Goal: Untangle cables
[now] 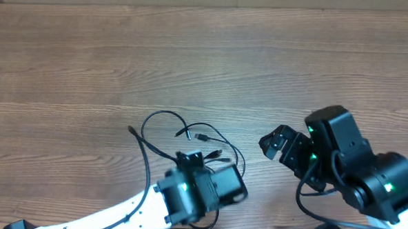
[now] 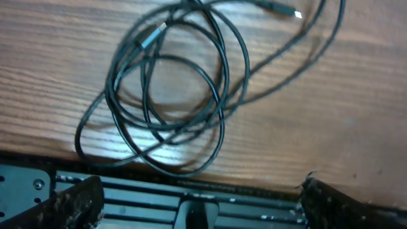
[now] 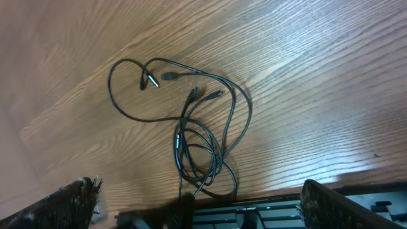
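Left wrist view: cables [image 2: 220, 102] lie coiled just beyond left gripper [image 2: 203, 202].

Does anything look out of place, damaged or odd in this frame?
Nothing stands out. The cables lie in one loose tangle of overlapping loops on the table, none visibly damaged. The left gripper and right gripper are empty, jaws wide.

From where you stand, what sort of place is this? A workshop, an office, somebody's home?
Probably a robotics lab or test bench. A wood-grain table has a tangle of thin black cables lying on it, and two machine arms, the left arm and the right arm, reach over it from one edge.
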You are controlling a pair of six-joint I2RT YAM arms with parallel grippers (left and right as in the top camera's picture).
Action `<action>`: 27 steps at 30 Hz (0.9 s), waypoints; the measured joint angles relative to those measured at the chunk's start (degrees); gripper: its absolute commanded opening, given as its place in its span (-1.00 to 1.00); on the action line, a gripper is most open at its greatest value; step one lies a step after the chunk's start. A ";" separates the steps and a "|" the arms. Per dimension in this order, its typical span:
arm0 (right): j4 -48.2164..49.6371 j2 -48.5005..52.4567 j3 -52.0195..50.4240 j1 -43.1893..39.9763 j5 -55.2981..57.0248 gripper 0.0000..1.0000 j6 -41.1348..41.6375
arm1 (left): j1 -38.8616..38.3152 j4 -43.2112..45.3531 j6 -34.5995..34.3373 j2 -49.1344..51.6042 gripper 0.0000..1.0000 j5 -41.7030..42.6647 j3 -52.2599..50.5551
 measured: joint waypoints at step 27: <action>-15.37 -11.72 0.02 -0.02 8.87 0.99 1.27 | -3.45 9.31 8.57 0.00 0.99 -0.79 -0.09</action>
